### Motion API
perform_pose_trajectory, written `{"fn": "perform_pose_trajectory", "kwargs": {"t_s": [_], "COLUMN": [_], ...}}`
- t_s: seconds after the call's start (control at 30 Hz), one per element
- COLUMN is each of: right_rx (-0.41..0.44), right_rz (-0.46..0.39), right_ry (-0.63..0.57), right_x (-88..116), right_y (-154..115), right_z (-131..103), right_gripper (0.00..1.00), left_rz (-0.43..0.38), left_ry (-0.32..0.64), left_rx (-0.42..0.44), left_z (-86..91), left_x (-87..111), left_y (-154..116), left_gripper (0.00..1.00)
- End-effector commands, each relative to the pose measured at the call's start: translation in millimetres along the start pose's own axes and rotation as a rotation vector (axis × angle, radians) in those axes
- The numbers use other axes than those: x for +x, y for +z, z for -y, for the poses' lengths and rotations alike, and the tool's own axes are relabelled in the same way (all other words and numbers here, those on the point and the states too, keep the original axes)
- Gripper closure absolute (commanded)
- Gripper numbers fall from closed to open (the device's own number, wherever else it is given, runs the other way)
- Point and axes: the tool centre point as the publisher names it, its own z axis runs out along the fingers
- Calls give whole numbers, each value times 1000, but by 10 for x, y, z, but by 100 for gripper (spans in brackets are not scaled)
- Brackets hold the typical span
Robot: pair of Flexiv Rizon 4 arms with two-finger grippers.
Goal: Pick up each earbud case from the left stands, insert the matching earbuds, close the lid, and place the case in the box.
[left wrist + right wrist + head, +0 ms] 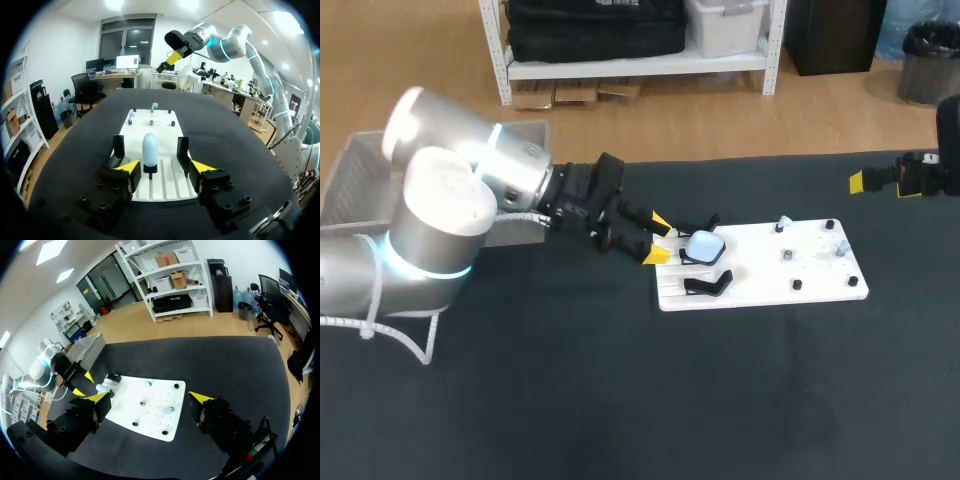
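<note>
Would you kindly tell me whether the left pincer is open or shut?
Open: the left pincer has fingers apart, gaps showing between each and the pale blue earbud case.

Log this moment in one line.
left gripper: jaws open, earbud case just ahead | right gripper: jaws open, far from case

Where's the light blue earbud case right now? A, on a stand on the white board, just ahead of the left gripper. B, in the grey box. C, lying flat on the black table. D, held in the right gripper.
A: the earbud case stands on the white board, just ahead of the open left gripper, untouched.
</note>
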Motion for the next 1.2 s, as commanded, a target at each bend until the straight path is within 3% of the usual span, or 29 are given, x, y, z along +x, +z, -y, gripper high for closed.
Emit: {"fn": "perform_pose_trajectory", "kwargs": {"t_s": [0.03, 0.4, 0.53, 0.67, 0.8, 0.97, 1.2], "right_rx": [-4, -4, -4, -4, -4, -4, -4], "right_rz": [0, 0, 0, 0, 0, 0, 0], "right_ry": [-1, -1, -1, -1, -1, -1, -1], "right_x": [-1, -1, -1, -1, -1, -1, -1], "right_y": [0, 0, 0, 0, 0, 0, 0], "right_z": [10, 10, 10, 10, 10, 10, 10], "right_gripper": [0, 0, 0, 0, 0, 0, 0], "left_rz": [9, 31, 41, 43, 45, 56, 68], "left_ry": [9, 35, 41, 38, 33, 21, 11], "left_rx": [-19, -21, -11, -7, -7, -15, -12], "left_z": [-57, -153, -137, -133, -157, -217, -248], "left_x": [53, 23, -1, 13, 25, 29, 26], "left_y": [82, 174, 221, 290, 335, 384, 415], "left_gripper": [40, 52, 49, 40, 42, 53, 55]}}
